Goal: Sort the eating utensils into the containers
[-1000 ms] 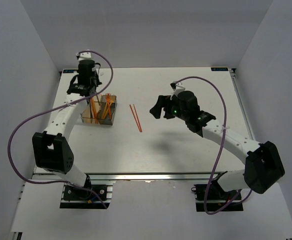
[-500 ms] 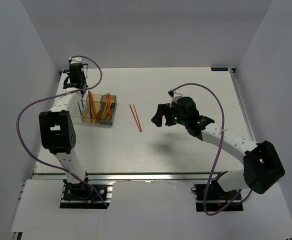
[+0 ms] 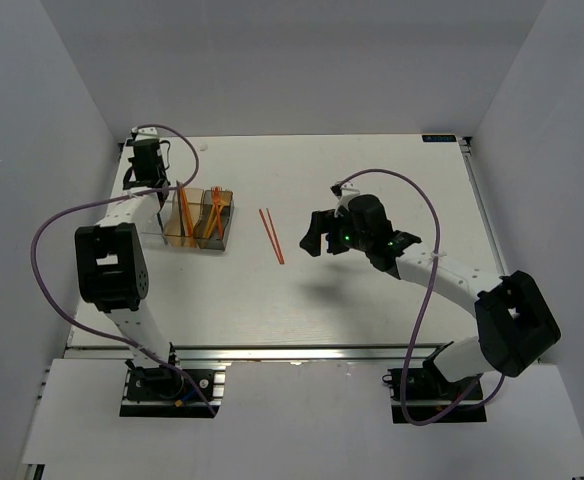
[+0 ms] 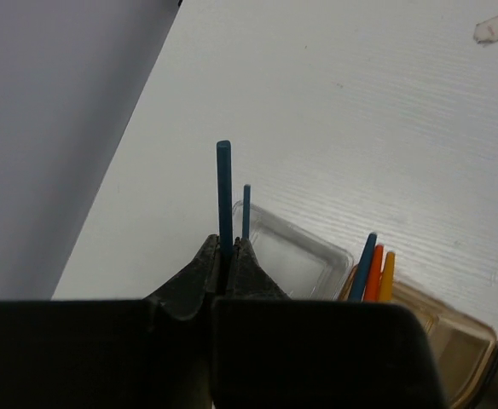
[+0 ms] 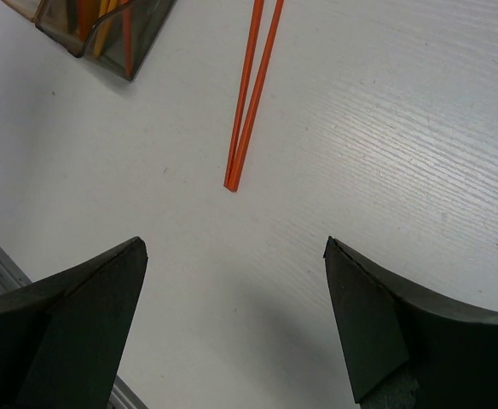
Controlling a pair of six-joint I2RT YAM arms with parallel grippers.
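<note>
White table (image 3: 372,180): orange sticks (image 3: 271,236) lie just left of the spread right gripper (image 3: 315,232), long axis near-vertical in frame; left gripper (image 4: 225,247) pinches blue stick (image 4: 224,187).

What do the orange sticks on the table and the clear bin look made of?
Orange sticks: probably plastic, judging by the uniform saturated colour, smooth surface and squared ends. Clear bin: likely thin moulded plastic, as it is see-through with rounded corners and a slightly glossy rim.
</note>
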